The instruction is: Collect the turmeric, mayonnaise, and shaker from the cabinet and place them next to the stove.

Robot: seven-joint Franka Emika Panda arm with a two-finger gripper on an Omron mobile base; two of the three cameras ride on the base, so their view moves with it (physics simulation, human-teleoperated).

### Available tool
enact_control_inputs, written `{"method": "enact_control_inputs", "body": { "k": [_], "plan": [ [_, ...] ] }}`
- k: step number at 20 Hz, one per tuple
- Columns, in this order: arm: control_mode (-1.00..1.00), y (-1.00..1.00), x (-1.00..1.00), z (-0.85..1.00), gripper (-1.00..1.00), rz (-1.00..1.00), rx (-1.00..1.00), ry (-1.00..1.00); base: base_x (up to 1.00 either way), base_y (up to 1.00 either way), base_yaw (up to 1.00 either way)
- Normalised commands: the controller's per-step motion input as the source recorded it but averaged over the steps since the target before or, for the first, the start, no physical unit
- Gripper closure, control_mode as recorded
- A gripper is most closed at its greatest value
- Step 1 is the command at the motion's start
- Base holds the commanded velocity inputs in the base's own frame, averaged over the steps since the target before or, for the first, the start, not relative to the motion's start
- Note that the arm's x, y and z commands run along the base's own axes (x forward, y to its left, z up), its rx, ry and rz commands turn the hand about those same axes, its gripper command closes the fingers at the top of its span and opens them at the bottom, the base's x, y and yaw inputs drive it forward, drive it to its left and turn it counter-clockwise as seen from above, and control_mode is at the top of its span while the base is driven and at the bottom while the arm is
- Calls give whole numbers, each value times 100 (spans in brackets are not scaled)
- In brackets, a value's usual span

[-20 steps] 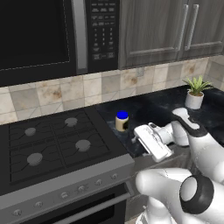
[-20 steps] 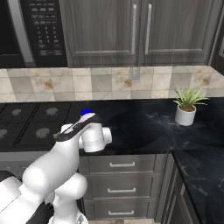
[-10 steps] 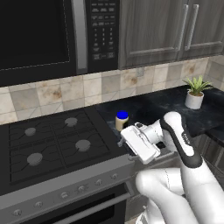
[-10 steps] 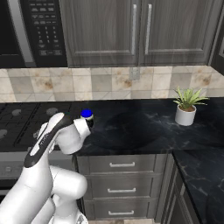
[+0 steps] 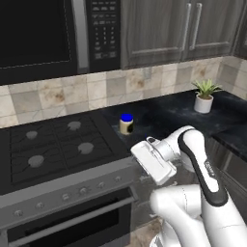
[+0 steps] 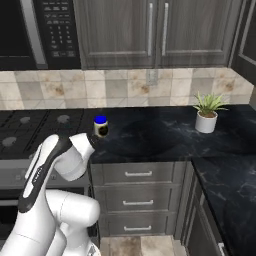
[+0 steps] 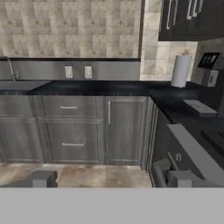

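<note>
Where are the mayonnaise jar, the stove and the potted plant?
mayonnaise jar [image 5: 126, 124]: left base view, on its label, below the blue lid.
stove [image 5: 54, 147]: left base view, on the black cooktop between burners.
potted plant [image 6: 206, 121]: right base view, on its white pot.

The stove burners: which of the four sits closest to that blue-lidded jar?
The back right burner on the stove. It lies nearest the counter edge where the mayonnaise stands; the other three sit further left or nearer the front.

mayonnaise [image 5: 126, 124] on countertop [image 5: 169, 113] (beside stove [image 5: 53, 147])
</note>
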Motion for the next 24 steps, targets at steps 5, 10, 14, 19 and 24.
{"method": "enact_control_inputs", "body": {
  "k": [5, 10, 14, 19, 24],
  "plan": [
    [100, 0, 0, 0, -100, 0, 0, 0, -80, 15, 0],
    [100, 0, 0, 0, -100, 0, 0, 0, -62, 53, -4],
    [100, 0, 0, 0, -100, 0, 0, 0, -43, 75, -10],
    [100, 0, 0, 0, -100, 0, 0, 0, -41, 65, -19],
    [100, 0, 0, 0, -100, 0, 0, 0, -63, 35, -29]
  ]
}}
